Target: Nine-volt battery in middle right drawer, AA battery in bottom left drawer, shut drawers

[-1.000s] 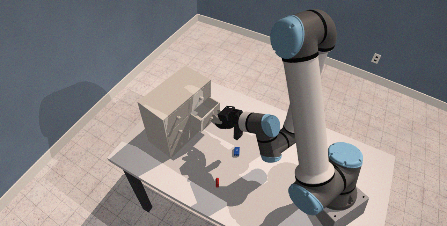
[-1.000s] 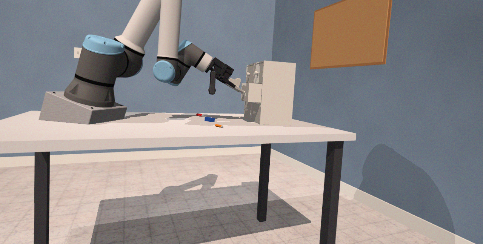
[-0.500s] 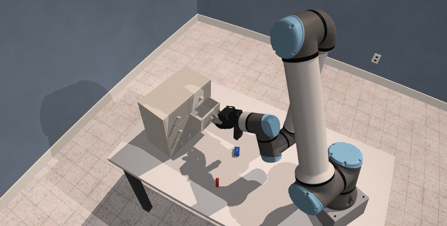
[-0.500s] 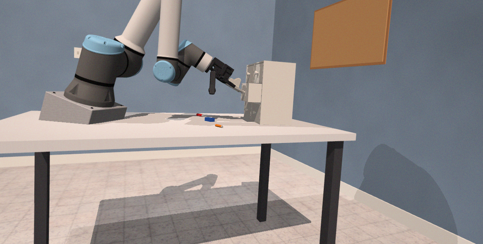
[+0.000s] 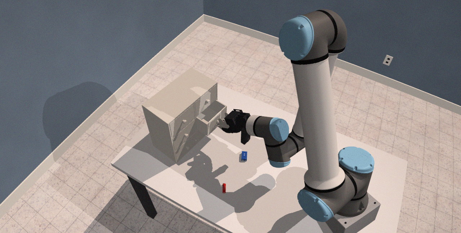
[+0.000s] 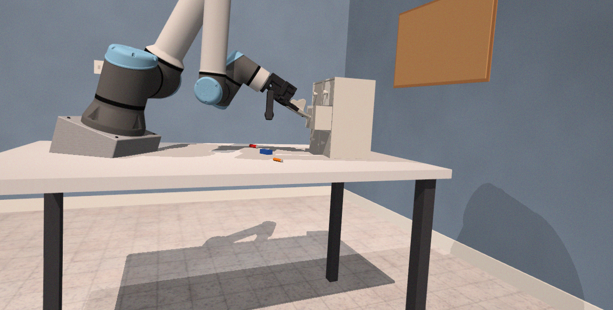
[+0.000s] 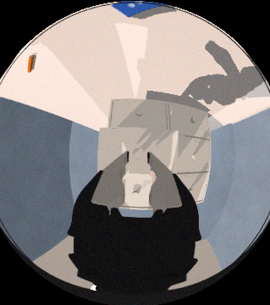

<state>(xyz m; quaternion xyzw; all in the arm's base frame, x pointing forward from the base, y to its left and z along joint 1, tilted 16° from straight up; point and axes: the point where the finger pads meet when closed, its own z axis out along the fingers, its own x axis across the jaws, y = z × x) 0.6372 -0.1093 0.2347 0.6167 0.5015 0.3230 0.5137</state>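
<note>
Nearest the viewer, at the right end of the worktop (image 5: 380, 173), the arm stands on a grey wedge-shaped base (image 5: 374, 210). Its pale upper link rises steeply, folds at a blue-capped elbow and comes back down to a wrist held low over the worktop.

Left of the base, a red cylindrical cell (image 5: 224, 187) lies flat in the arm's shadow. A little farther on, the blue nine-volt battery (image 5: 244, 156) rests on the worktop, apart from the red cell and well short of the chest. An orange cylindrical cell (image 6: 278, 159) lies on the worktop too, near the blue battery. Which of the two cylinders is the AA battery cannot be told.

Beyond the batteries, the black pincer (image 5: 221, 122) points at the front of the chest. Its two grey fingers flank the knob (image 7: 137, 186) of the right drawer of the middle row (image 5: 212, 112). They are slightly parted, with a sliver of gap on each side, so they grip nothing. That drawer is pulled partway out, with its tray open to the ceiling.

Farthest, at the left end, the beige chest (image 5: 174, 99) stands upright; its other drawers sit flush with the front.
</note>
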